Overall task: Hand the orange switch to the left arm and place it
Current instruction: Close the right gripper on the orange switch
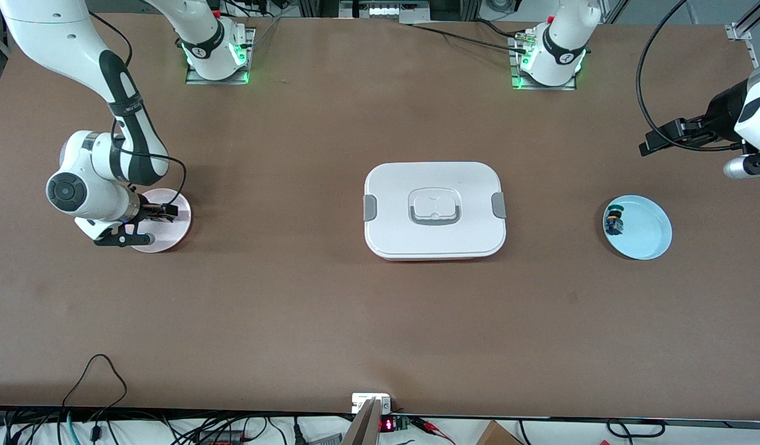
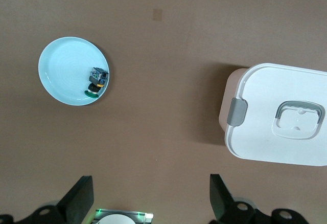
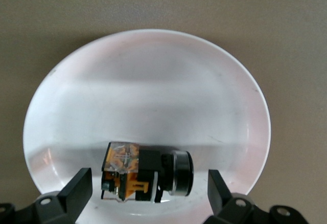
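The box sits at the middle of the table, well apart from both plates. One plate lies toward the right arm's end of the table; the orange switch lies on its side in it, and the right gripper hangs low over that plate with its fingers spread to either side of the switch. The other plate lies toward the left arm's end, with a second small switch in it near the rim on the box's side. The left gripper waits, spread wide, high over that end of the table.
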